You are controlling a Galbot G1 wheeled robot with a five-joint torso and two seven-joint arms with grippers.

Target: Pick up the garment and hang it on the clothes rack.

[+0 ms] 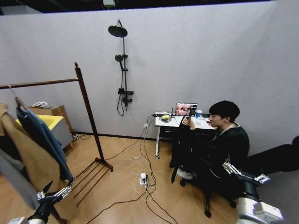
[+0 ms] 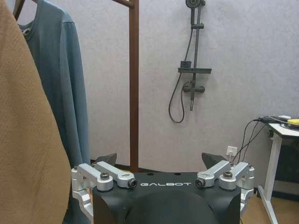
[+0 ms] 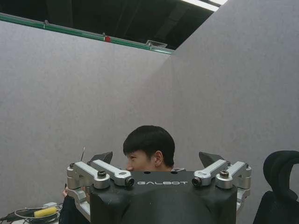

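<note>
Garment [image 1: 42, 135] hangs on clothes rack [image 1: 86, 100], hands apart.

"GALBOT" lettering showing in white on black housing of left gripper [image 2: 160, 161], just below its spread fingers. Same "GALBOT" lettering showing on black housing of right gripper [image 3: 155, 158]. Laptop screen [image 1: 186, 109] on desk glowing, content too small for reading. No other legible text.

I see the clothes rack [image 1: 87, 112] standing on wood floor [image 1: 121, 191], garment [image 1: 44, 137] hung at bar's left end (w/ tan coat [image 1: 25, 158] beside).
</note>
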